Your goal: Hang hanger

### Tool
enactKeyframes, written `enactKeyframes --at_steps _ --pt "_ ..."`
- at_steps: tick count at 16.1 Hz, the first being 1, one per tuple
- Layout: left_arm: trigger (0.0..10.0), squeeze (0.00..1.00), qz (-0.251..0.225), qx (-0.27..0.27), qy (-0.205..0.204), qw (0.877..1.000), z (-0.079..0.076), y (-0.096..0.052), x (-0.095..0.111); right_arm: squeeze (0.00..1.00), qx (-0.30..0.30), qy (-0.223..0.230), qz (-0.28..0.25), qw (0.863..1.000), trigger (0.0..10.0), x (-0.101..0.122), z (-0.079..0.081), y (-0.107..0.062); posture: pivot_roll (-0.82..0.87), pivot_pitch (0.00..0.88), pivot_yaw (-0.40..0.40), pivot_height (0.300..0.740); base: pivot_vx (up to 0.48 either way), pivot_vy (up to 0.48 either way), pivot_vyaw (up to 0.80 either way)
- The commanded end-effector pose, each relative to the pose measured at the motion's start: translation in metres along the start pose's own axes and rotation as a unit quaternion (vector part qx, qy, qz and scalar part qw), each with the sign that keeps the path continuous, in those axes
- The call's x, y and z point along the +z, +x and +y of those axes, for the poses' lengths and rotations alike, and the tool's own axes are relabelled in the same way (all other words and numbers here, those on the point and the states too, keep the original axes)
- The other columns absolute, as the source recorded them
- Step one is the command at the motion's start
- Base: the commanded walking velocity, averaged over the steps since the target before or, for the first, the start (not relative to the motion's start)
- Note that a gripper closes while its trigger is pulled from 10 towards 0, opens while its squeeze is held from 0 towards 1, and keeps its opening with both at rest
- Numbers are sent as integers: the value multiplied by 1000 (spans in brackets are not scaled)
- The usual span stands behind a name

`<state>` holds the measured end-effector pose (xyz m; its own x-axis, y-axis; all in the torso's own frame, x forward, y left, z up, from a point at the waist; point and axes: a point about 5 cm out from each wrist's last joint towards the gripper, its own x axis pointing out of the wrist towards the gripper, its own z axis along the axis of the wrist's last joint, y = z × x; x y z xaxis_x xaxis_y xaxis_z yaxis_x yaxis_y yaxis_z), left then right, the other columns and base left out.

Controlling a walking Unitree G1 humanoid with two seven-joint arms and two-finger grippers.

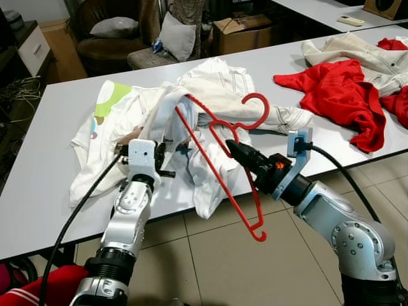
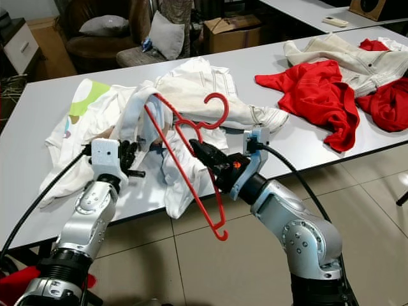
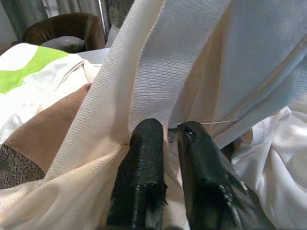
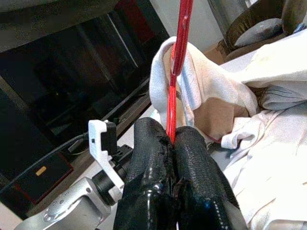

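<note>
Crowding the hanger [image 1: 220, 159] — white garments [image 1: 210, 102].

Near edge: my right gripper [image 1: 231, 146] holds the hanger still.
Ahead: white garment [image 1: 217, 95] heaped around hanger [image 1: 220, 137] blocks me.

I see a glossy red plastic hanger [image 1: 223, 159] against coarse-woven cream cloth garment [image 3: 158, 72] — my black fingers [image 4: 192, 182] look rough, rubbery.
</note>
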<state>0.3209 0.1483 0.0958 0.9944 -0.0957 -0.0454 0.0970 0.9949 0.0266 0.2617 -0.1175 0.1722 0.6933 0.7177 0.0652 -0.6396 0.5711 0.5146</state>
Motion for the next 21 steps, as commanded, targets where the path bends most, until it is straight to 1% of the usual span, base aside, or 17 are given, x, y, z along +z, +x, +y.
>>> enactKeyframes --at_steps 1,6,8,9,10,11,12,13,14,15,16,17,18,19,20,21 --pt "0 0 -7 2 -4 1000 3 2 3 0 16 -6 -14 1000 10000 6 7 0 -144 0 89 740 0 0 0" --pt "0 0 -15 2 -16 1000 11 -1 4 0 11 -3 -17 1000 10000 6 6 -1 -146 0 92 740 0 0 0" --pt "0 0 -40 9 -17 999 22 -6 8 0 8 -3 -21 1000 10000 7 5 -2 -151 0 97 740 0 0 0" --pt "0 0 -56 17 -19 998 31 -10 11 0 7 -3 -22 1000 10000 7 5 -3 -151 0 97 740 0 0 0" --pt "0 0 -76 27 -33 996 44 -16 14 0 6 -2 -22 1000 10000 8 4 -4 -149 0 96 740 0 0 0" --pt "0 0 -93 22 -46 994 54 -21 19 0 7 -1 -23 1000 10000 7 4 -4 -147 0 94 740 0 0 0" --pt "0 0 -100 13 -48 994 55 -23 21 0 7 -1 -23 1000 10000 7 4 -5 -145 0 93 740 0 0 0" --pt "0 0 -116 -32 -67 991 57 -28 29 0 8 1 -22 1000 10000 7 4 -5 -141 0 91 740 0 0 0" --pt "0 0 -118 -45 -73 989 58 -30 31 0 8 1 -22 1000 10000 7 3 -5 -139 0 90 740 0 0 0" --pt "0 0 -114 -65 -60 989 58 -31 33 0 9 2 -22 1000 10000 7 3 -5 -137 0 89 740 0 0 0" --pt "0 184 -101 -74 -10 992 57 -31 32 0 11 3 -22 1000 10000 7 4 -4 -135 0 88 740 0 0 0" --pt "627 345 -82 -57 49 994 56 -27 28 0 13 3 -22 1000 10000 7 4 -3 -134 0 86 740 0 0 0" --pt "10000 1000 -76 -63 80 992 51 -25 25 0 14 3 -22 1000 10000 8 4 -3 -135 0 85 740 0 0 0" --pt "10000 1000 -76 -71 79 991 48 -25 25 0 14 2 -22 1000 10000 8 4 -3 -136 0 85 740 0 0 0" --pt "10000 1000 -72 -74 89 991 45 -24 23 0 14 2 -23 1000 10000 8 4 -3 -135 0 82 740 0 0 0" --pt "10000 1000 -66 -79 108 989 40 -24 20 0 14 3 -24 1000 10000 9 4 -3 -136 0 83 740 0 0 0"
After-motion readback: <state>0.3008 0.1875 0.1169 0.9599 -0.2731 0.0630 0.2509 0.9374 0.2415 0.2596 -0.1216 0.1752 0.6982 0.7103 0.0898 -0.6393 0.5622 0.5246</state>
